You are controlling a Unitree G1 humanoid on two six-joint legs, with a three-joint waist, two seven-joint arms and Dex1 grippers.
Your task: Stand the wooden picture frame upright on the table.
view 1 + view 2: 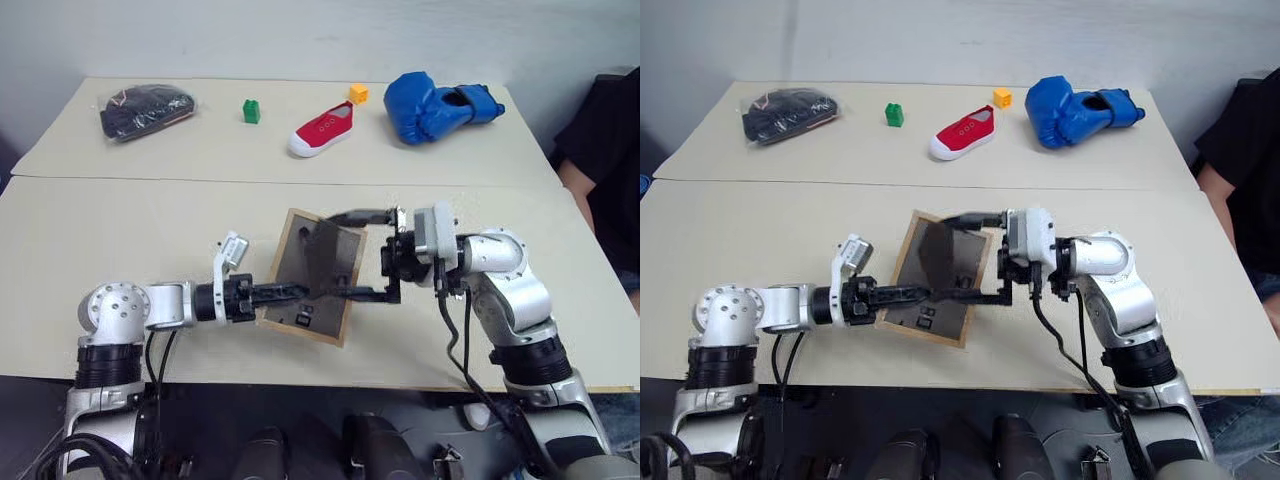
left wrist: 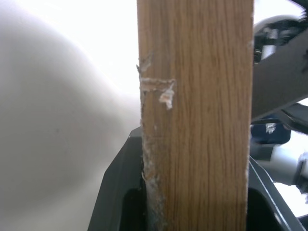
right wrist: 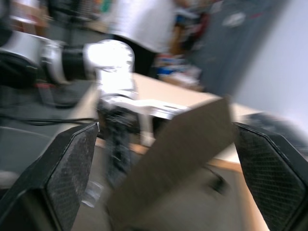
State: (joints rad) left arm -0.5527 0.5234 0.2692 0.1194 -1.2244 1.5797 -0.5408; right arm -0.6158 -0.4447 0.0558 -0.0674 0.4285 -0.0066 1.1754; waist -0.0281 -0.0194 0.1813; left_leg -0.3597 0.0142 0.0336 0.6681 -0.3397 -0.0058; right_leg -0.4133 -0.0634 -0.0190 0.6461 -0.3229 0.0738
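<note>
Wooden picture frame clamped edge-on in left claw — right claw gapes around its stand.

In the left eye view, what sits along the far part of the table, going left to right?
Black bundle in a clear bag → green block → red shoe → small orange block → blue boxing glove.

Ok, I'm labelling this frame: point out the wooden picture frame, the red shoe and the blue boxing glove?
wooden picture frame (image 1: 325,262): left eye view, dark back panel.
red shoe (image 1: 322,129): left eye view, upper.
blue boxing glove (image 1: 420,104): left eye view, padded fist.
</note>
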